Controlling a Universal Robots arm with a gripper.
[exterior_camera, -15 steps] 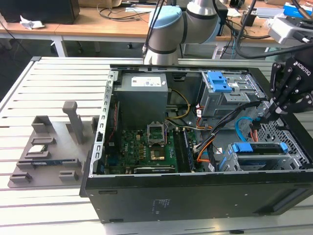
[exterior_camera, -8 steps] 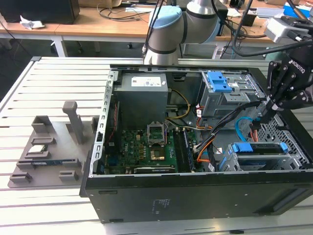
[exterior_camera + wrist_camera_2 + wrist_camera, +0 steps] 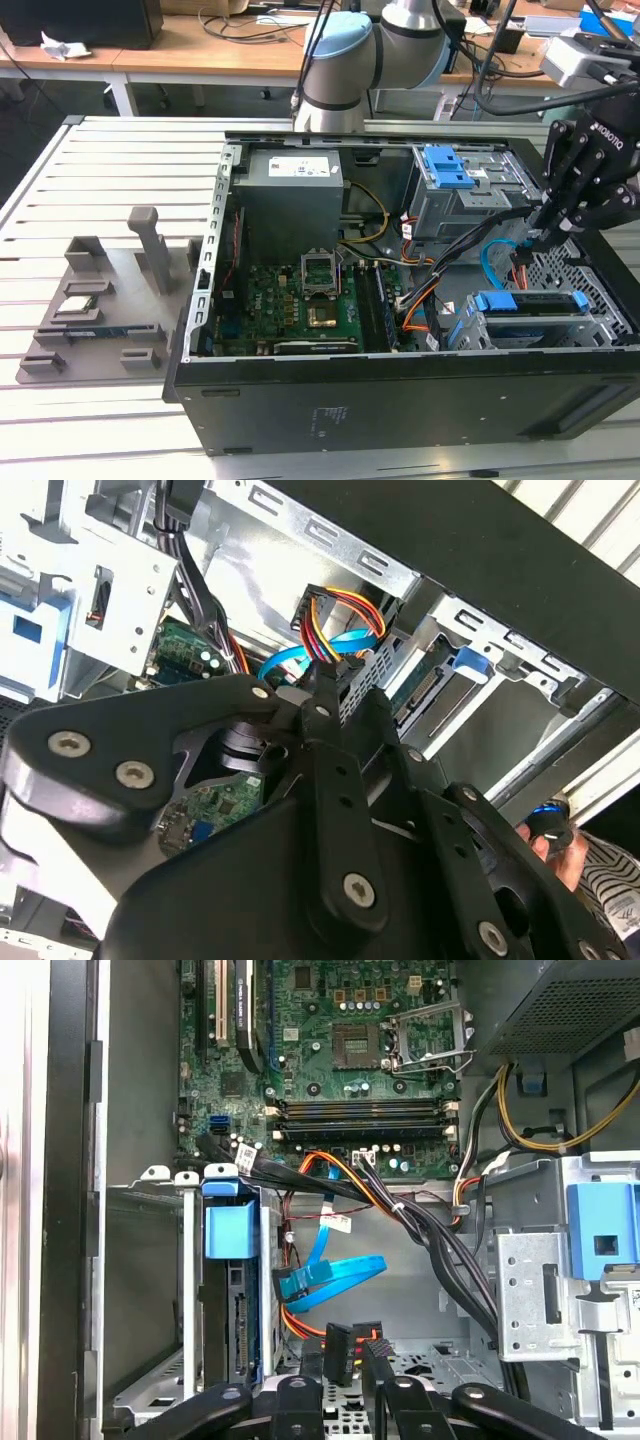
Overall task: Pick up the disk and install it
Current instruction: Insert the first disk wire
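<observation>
Exterior view | slatted grey table | wooden desks behind | hand in case, grip cannot tell

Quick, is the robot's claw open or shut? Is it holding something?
Gripper: partly open, it seems, not closed on the black cable plug.

- The place is best taken for a robotics laboratory or a technical workshop, not a home or a shop.
- A robot arm with grey and light-blue joints is mounted at the far edge of a slotted metal table, of the kind on which test setups are fixed.
- An open computer case is laid on this table, with its motherboard and wiring exposed.
- A grey fixture carrying small computer parts is placed just beside the case.
- Behind the table, wooden desks are seen, with loose cables and equipment on them.
</observation>
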